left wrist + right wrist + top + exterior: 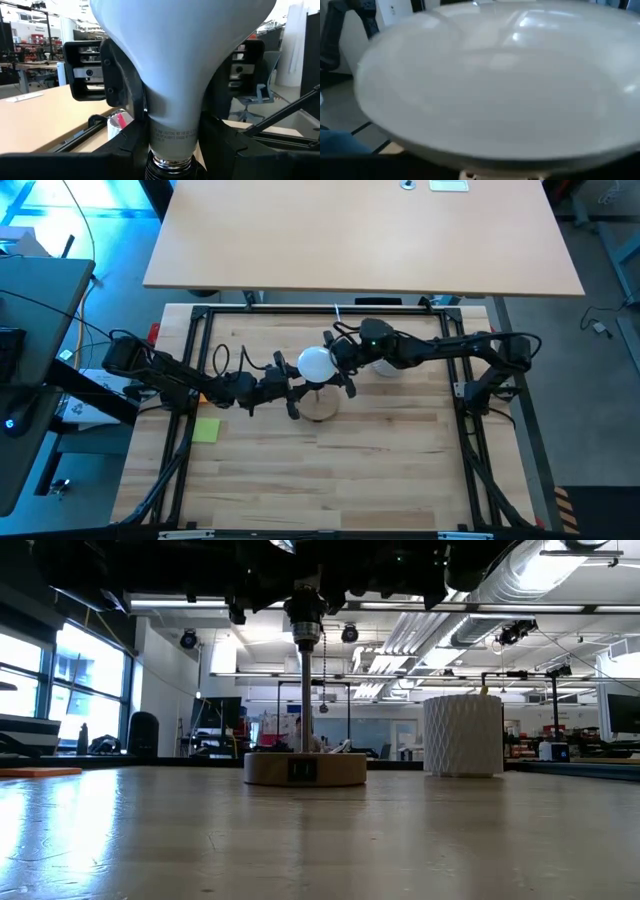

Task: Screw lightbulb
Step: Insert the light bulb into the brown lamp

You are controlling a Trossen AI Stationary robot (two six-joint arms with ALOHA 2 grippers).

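High view, latticed cup (385,367) right of lightbulb (316,363)

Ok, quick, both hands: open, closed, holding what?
Left hand: closed on the socket under the lightbulb.
Right hand: around the lightbulb's globe; open or gripping cannot be told.

Bright ceiling lights, table (320,840) glare; lightbulb (495,85) blurred up close.
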